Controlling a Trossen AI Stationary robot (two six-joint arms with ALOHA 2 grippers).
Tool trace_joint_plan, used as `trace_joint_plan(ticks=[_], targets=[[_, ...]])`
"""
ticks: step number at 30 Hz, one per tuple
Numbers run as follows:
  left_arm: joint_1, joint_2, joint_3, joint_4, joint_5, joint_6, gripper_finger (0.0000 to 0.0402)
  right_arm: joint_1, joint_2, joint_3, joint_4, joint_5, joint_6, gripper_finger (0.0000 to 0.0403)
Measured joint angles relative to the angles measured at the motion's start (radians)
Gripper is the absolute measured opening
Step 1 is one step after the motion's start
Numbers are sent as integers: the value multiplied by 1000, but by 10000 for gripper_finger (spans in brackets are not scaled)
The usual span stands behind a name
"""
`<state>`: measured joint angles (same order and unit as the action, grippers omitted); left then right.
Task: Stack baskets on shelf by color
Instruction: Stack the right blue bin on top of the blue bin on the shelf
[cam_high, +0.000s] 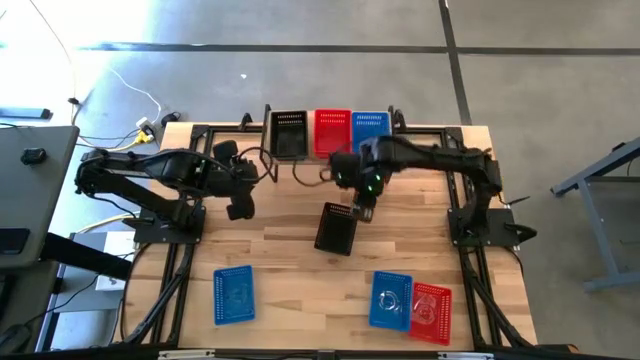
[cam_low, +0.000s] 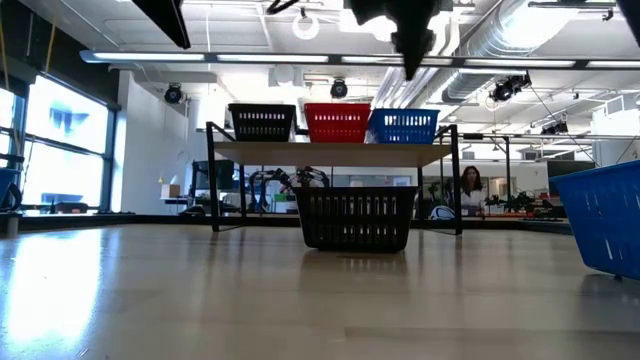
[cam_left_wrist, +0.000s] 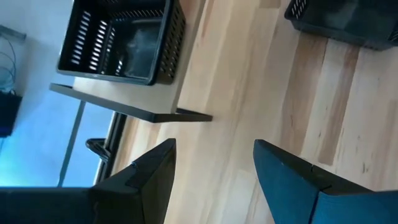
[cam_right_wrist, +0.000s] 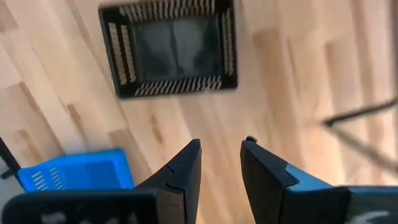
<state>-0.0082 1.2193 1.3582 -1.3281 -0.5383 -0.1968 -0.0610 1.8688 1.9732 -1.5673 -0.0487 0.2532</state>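
Observation:
A black basket (cam_high: 337, 229) sits upright on its base on the table's middle, also seen in the low view (cam_low: 357, 218) and the right wrist view (cam_right_wrist: 171, 46). My right gripper (cam_high: 362, 208) hangs open above that basket's far end, well clear of it (cam_right_wrist: 221, 152). My left gripper (cam_high: 240, 207) is open over bare table to the left (cam_left_wrist: 214, 158). The shelf (cam_low: 335, 153) at the far edge carries a black basket (cam_low: 262, 122), a red basket (cam_low: 337, 122) and a blue basket (cam_low: 404, 125) in a row.
Near the table's front edge lie a blue basket (cam_high: 233, 294) on the left, and another blue basket (cam_high: 390, 299) beside a red basket (cam_high: 431, 312) on the right. Bare wood lies around the black basket between the arms and in front of the shelf. A person shows in the room behind.

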Motion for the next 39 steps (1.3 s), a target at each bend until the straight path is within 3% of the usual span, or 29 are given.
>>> trace_joint_plan(ticks=[9, 23, 31, 39], targets=[[0, -4, 0, -2, 3, 62, 204, 175, -180, -284, 134, 12, 352, 98], [0, -4, 0, -6, 27, 18, 204, 447, -424, -652, 356, 20, 815, 98], [0, -4, 0, -6, 34, -65, 204, 586, -466, -770, 428, 65, 1136, 98], [0, -4, 0, -5, 34, -125, 204, 680, -463, -785, 533, 75, 1218, 98]])
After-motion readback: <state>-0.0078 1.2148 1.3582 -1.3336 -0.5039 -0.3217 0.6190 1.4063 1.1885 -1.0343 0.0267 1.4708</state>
